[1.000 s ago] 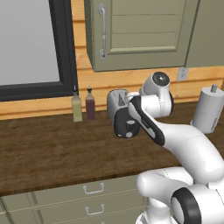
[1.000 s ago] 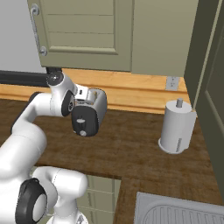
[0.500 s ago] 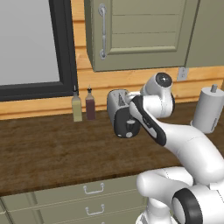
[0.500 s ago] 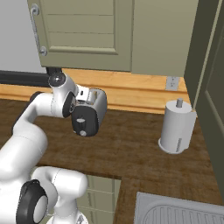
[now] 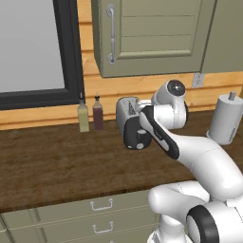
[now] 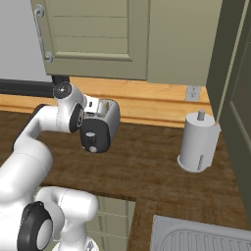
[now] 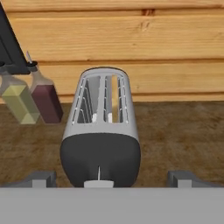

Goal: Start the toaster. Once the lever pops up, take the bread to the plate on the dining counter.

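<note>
My pincer (image 7: pixel 112 178) stands wide, holding nothing, its two tips (image 7: pixel 38 178) rising at seven and five o'clock of my hand view with the toaster (image 7: pixel 101 142) between them. The toaster sits on the dark wood bench (image 7: pixel 183 131), its black end panel toward me and its slots running away toward twelve o'clock. In the right-hand slot I see a light-tan strip, the bread (image 7: pixel 114 98) (only its edge shows). At ten o'clock from the toaster stand two bottles just beside each other, a pale yellow one (image 7: pixel 19 103) and a dark red one (image 7: pixel 46 101), against the wood wall. In the right base view a white paper-towel roll (image 6: pixel 197 143) stands well apart at three o'clock of the toaster
</note>
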